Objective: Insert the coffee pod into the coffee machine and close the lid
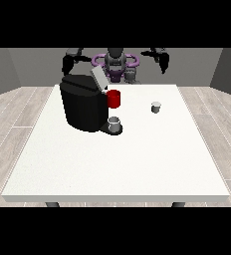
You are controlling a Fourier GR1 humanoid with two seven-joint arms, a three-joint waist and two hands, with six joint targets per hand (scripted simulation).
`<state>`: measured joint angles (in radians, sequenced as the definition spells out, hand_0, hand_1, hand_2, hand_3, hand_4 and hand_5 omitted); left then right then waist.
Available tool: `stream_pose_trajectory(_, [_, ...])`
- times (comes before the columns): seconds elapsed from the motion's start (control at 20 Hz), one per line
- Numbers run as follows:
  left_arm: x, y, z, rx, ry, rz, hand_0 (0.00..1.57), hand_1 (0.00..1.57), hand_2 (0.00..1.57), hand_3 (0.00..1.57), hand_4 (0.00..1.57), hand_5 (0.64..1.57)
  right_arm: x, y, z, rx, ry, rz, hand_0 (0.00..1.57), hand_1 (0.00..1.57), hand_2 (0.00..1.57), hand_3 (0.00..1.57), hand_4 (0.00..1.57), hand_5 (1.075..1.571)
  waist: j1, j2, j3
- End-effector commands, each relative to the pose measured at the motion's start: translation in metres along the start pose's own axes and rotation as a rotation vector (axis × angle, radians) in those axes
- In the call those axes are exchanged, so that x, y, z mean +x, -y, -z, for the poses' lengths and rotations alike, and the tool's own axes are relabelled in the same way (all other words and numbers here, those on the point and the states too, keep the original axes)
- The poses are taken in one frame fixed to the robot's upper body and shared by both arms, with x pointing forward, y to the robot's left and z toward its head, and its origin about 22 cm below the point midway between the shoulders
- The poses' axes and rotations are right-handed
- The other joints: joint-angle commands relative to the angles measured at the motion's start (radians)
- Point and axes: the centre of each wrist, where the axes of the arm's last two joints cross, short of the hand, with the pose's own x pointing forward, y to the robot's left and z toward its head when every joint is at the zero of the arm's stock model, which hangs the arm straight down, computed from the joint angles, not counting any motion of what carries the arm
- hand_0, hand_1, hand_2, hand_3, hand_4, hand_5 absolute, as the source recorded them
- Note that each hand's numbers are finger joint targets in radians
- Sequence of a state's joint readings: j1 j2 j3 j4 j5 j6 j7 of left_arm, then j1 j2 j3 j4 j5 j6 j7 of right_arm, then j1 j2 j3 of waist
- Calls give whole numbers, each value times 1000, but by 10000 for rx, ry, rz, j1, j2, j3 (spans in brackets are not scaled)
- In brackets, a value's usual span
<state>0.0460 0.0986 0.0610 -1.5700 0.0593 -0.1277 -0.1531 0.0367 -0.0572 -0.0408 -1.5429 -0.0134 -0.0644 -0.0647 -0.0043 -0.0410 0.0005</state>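
A black coffee machine [83, 105] stands on the white table [117, 164] at the left, its grey lid [98, 77] tilted up and open. Under its spout sits a grey cup [115, 124]. A small grey coffee pod [156, 107] rests on the table to the right, apart from the machine. The hand at the view's left [67, 63] hangs behind the machine, raised above the table. At the view's right, the other hand [163, 62] is also raised near the robot's shoulder, well behind the pod. Neither hand holds anything.
The machine's red pod holder juts from its right side, above the grey cup. The table stretches wide toward the camera, with wooden floor around it.
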Motion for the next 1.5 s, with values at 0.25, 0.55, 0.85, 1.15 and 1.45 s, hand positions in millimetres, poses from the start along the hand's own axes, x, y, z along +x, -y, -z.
stream_pose_trajectory(0.25, [4,-36,9,-367,84,1777,0,0,0,0,213,1571,2,5,0,-718,642,300,0,0,0,0,169,1571,-304,227,-5])
stream_pose_trajectory(0.55, [23,-75,47,-40,-596,2679,0,0,0,0,0,1571,30,-25,16,-47,1188,563,0,0,0,0,186,1571,-846,927,-9])
stream_pose_trajectory(0.85, [47,-94,82,-210,-732,3118,0,0,0,0,0,1571,24,-25,32,113,1731,664,0,0,0,0,283,1571,-940,1870,-5])
stream_pose_trajectory(1.15, [20,-101,92,124,-1250,3400,0,0,0,0,0,1571,46,-47,42,244,1778,718,0,0,0,0,352,1571,-1135,2460,-10])
stream_pose_trajectory(1.45, [10,-92,109,92,-2116,4237,0,0,0,0,0,1571,38,-49,45,357,1206,455,0,0,0,0,371,1571,-1328,2331,-7])
